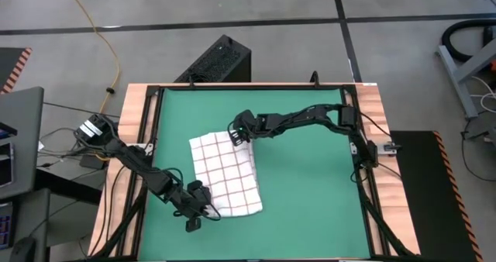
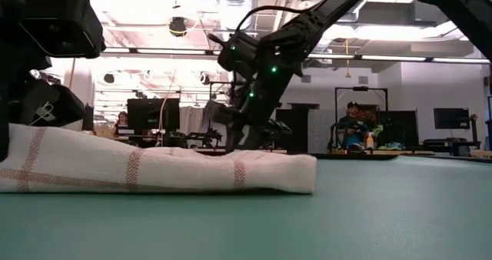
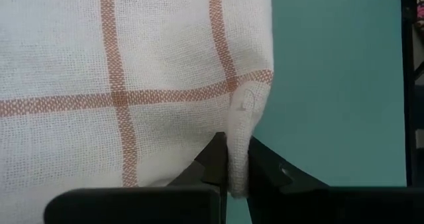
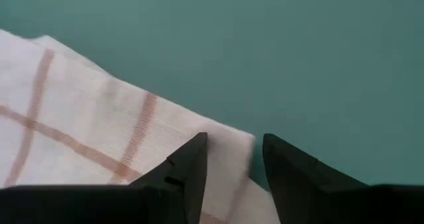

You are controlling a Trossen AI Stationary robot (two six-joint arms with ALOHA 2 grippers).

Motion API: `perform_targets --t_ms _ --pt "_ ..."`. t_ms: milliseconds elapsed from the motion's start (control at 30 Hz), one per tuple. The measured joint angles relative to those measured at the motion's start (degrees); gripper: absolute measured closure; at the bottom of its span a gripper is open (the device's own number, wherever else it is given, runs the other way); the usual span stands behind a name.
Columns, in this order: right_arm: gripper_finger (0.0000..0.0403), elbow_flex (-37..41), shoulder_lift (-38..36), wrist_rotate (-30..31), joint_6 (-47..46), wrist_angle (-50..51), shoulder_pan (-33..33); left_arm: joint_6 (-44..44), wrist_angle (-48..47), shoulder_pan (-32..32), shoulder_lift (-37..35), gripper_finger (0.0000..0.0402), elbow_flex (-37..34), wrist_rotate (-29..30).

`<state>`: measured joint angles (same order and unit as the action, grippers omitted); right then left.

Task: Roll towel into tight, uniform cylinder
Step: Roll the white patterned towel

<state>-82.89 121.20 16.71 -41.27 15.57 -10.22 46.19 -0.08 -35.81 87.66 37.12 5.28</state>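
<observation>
The towel [image 1: 225, 173], white with a red-brown grid, lies flat on the green mat [image 1: 310, 184], left of the middle; in the low view the towel [image 2: 154, 168] looks a few layers thick. My left gripper [image 1: 203, 212] is at its near left corner, shut on the cloth. My right gripper [image 1: 239, 138] is at the towel's far right corner, slanting down and open. In the right wrist view my right gripper [image 4: 235, 151] has that corner [image 4: 235, 139] between its fingertips. My left gripper pinches a raised fold of the towel's edge [image 3: 240, 128] between its two fingers, by the near left corner. The fingers slant down from the near left. The rest of the towel lies slack on the mat. Whether my right gripper touches the far corner, I cannot tell.
A black frame [image 1: 155, 122] runs around the mat, on a wooden table top [image 1: 133, 107]. The bare mat stretches to the right of the towel and toward the near edge. In the low view, a person [image 2: 352, 125] sits far behind the table.
</observation>
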Motion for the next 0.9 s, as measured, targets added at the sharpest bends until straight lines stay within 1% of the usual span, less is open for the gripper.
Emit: perform_targets --t_ms 67,133,233,400,500,633,700,800,900 --pt "0.0238 -0.17 0.25 -0.24 0.84 -1.06 0.04 0.00 -0.10 0.00 0.00 0.0383 0.00 0.00" --pt "0.0254 -0.07 0.36 -1.38 2.09 -1.34 0.05 0.00 -0.16 0.00 0.00 0.0383 0.00 0.02" --pt "0.0299 -0.07 0.36 -2.77 4.12 -2.66 0.09 -0.02 -0.22 0.02 0.00 0.0383 0.00 0.07" --pt "0.0384 -0.12 -0.13 -4.63 4.82 -2.04 0.10 0.02 -0.34 0.04 0.00 0.0383 0.00 -0.03" --pt "0.0390 -2.18 -0.38 -4.65 5.74 -0.18 0.69 0.04 -0.37 0.04 0.00 0.0383 0.00 -0.47" --pt "0.0396 -6.74 -0.38 -4.41 8.03 6.90 1.95 0.13 -0.36 0.04 0.00 0.0383 0.00 -0.55" --pt "0.0396 -9.61 -0.40 -2.65 8.31 11.04 2.93 0.13 -0.37 0.04 0.00 0.0383 0.00 -0.55" --pt "0.0396 -13.97 -0.43 0.68 7.78 20.10 4.66 0.00 -0.39 0.04 0.00 0.0383 0.00 -0.57" --pt "0.0396 -16.90 -0.49 4.97 4.45 29.31 6.38 0.00 -0.43 0.04 0.00 0.0383 0.00 -0.57"
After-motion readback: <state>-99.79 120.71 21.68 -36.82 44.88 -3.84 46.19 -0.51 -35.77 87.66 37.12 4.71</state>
